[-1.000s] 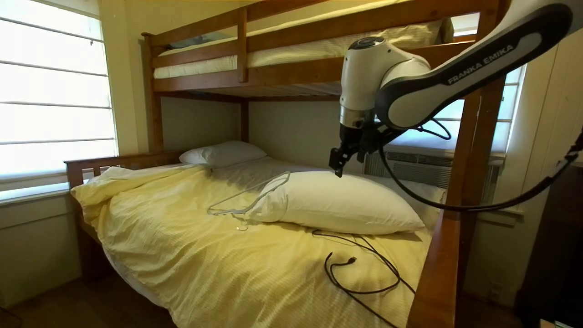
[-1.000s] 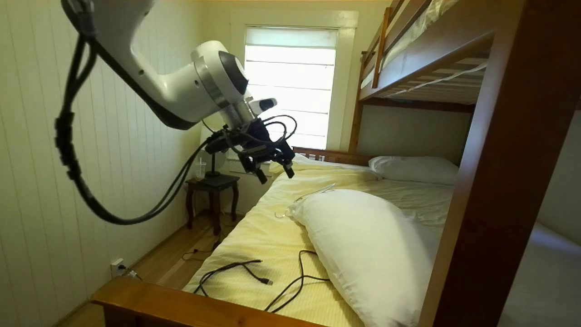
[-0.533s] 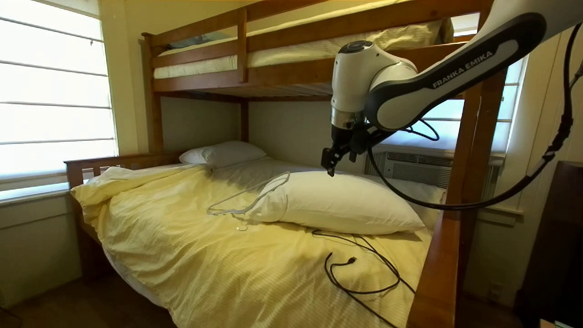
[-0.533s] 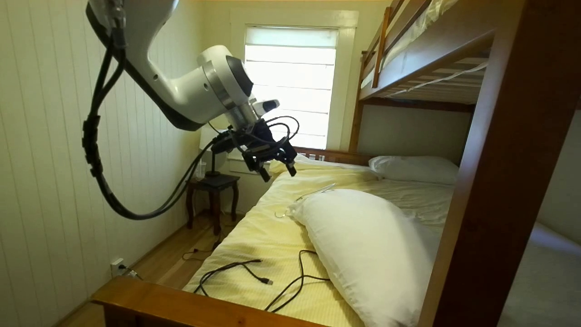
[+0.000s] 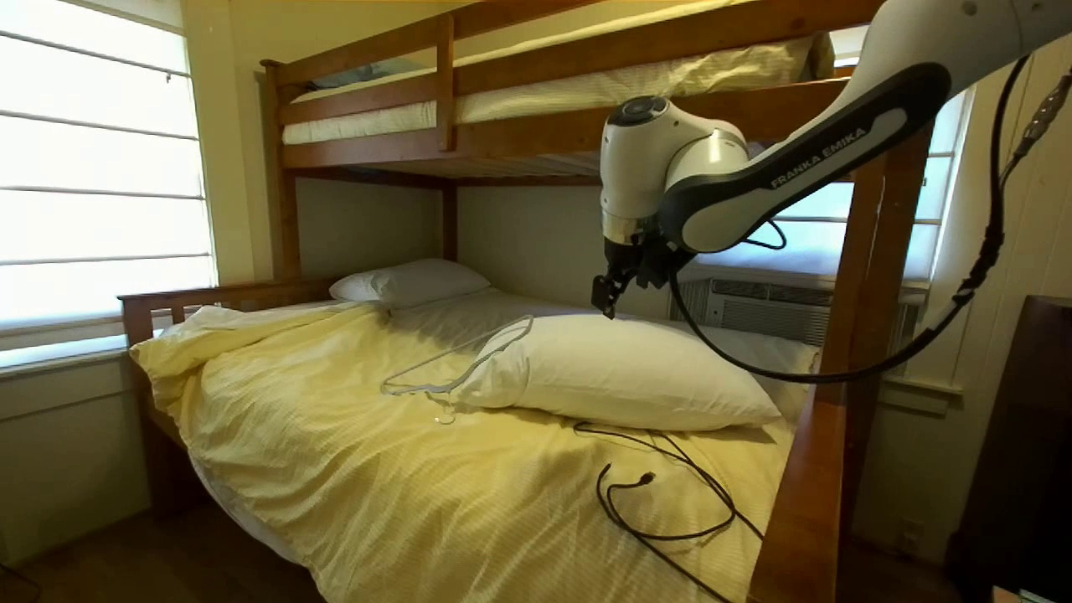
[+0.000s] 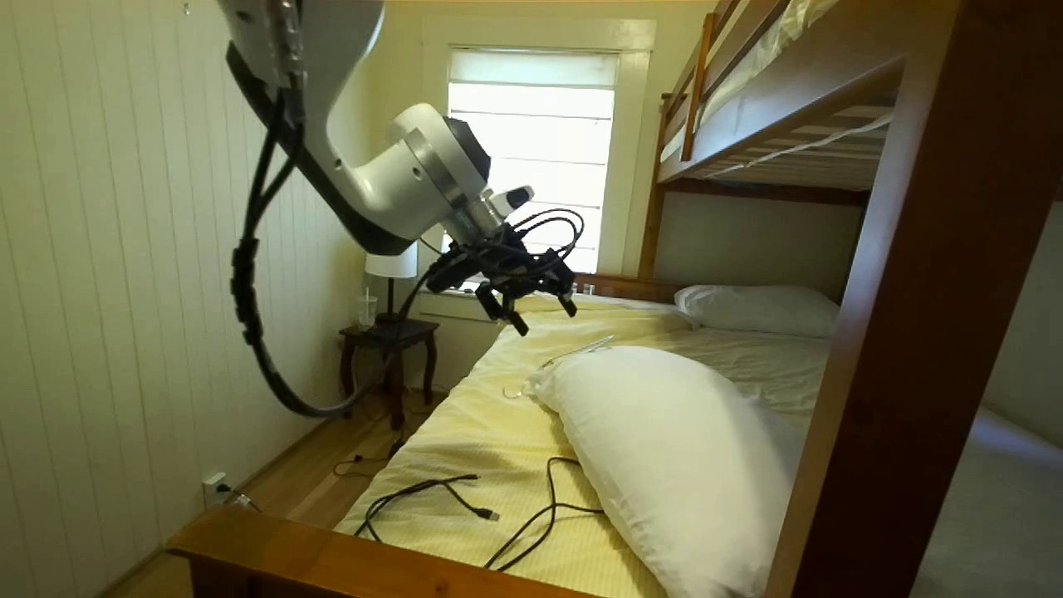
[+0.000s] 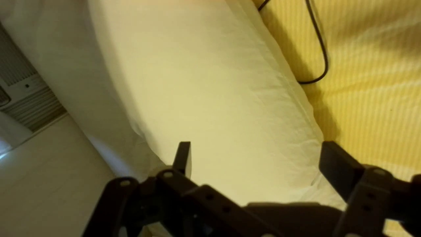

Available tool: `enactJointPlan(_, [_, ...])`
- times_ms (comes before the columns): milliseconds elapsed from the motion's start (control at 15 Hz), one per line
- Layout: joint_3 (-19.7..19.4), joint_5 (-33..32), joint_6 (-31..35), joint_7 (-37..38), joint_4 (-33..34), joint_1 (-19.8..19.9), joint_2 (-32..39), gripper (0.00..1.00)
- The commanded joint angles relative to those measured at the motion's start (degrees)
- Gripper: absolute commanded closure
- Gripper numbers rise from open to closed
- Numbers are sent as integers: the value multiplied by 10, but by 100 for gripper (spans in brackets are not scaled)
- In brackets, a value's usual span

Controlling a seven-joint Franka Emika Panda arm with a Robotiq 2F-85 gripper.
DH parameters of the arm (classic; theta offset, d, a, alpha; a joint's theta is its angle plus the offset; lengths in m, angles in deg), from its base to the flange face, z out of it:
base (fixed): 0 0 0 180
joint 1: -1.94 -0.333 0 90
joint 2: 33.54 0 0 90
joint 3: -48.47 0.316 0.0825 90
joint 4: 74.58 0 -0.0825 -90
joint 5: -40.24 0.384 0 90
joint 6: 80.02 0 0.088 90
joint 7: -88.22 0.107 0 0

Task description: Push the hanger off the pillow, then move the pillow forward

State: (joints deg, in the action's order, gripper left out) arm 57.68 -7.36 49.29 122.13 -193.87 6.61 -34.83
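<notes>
Your wide-spread black gripper [image 6: 544, 316] nears the plump cream pillow [image 5: 624, 368]; the triangular grey wire hanger [image 5: 435, 389] still awaits pushing.

1 hanger [image 5: 435, 389], 1 cream pillow [image 5: 620, 373], at least 1 grey-white pillow [image 5: 427, 282], 1 arm [image 5: 800, 172], 1 gripper [image 7: 255, 148], 1 bunk bed [image 5: 536, 138], 1 lamp [image 6: 390, 265], 1 nightstand [image 6: 394, 334] are showing.

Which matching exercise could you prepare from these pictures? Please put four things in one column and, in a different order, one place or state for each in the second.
1. the gripper
2. the hanger
3. the black cable
4. the lamp

A. looped on the yellow bedding
B. standing on the small dark table
C. open and holding nothing
D. partly over one end of the cream pillow

Pairs: 1-C; 2-D; 3-A; 4-B
</notes>
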Motion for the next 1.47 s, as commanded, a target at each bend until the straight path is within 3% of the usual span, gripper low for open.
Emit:
enactJointPlan(0, [-35, -59, -11, -61, 118, -27, 107, 0])
enactJointPlan(333, [-69, -33, 45, -144, 237, -41, 207, 0])
enactJointPlan(467, [-72, 7, 84, -124, 232, -42, 201, 0])
enactJointPlan(533, [-85, -16, 64, -125, 210, -53, 190, 0])
enactJointPlan(933, [-88, 4, 81, -125, 224, -56, 196, 0])
enactJointPlan(1133, [-113, 2, 126, -96, 256, -46, 227, 0])
enactJointPlan(1400, [-140, 51, 239, -93, 294, -26, 273, 0])
